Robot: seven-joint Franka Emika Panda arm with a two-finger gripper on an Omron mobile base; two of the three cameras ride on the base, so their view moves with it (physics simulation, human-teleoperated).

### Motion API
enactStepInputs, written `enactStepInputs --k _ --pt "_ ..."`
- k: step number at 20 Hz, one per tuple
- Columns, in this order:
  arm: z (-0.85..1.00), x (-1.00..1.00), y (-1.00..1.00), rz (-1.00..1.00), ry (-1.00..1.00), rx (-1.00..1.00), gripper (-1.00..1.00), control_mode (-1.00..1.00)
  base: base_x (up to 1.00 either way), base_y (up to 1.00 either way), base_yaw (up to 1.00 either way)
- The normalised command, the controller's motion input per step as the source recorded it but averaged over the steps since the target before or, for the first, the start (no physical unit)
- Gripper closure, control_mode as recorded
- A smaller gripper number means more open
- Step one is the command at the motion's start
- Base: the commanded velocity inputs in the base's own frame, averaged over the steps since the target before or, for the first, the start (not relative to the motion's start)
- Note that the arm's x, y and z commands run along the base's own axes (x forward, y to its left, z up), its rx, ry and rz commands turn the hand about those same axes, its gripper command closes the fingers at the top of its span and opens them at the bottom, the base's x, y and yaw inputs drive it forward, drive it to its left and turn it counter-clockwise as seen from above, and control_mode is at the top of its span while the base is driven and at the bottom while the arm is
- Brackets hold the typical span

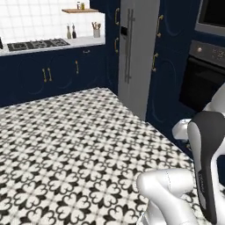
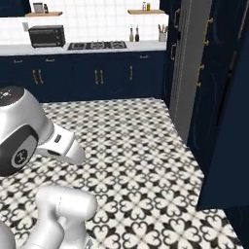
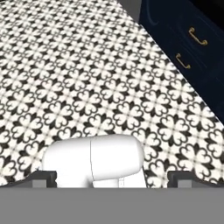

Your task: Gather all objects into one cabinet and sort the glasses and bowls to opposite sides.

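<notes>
Pincer [image 3: 112, 178] is standing wide open and empty, pointing down at the patterned floor [image 3: 87, 65], with navy cabinet drawers [image 3: 192, 43] lying off to its upper right.

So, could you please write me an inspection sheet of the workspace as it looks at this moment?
Surface: black-and-white patterned tile floor, bare where it shows.
Job's things: tall navy-blue cabinet door with brass handles; cups and bowls, nothing seen.
Clutter: black toaster oven, dark bottles and utensil holder on the far white counter.
Grippers: gripper open, two dark finger tips wide apart, holding nothing, pointing over the floor.
Cables: nothing seen.
Surroundings: grey refrigerator, black wall oven, gas stovetop, white tiled wall.
</notes>
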Motion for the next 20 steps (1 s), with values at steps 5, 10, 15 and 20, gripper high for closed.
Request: enactStepInputs --k 5,10,15,20 --pt "0.00 0.00 0.00 0.00 0.00 0.00 -1.00 1.00 0.00 0.02 0.43" --pt "0.00 0.00 0.00 0.00 0.00 0.00 -1.00 1.00 0.00 0.04 0.49" --pt "0.00 0.00 0.00 0.00 0.00 0.00 -1.00 1.00 0.00 0.00 0.69" --pt "0.00 0.00 0.00 0.00 0.00 0.00 -1.00 1.00 0.06 0.10 0.46"
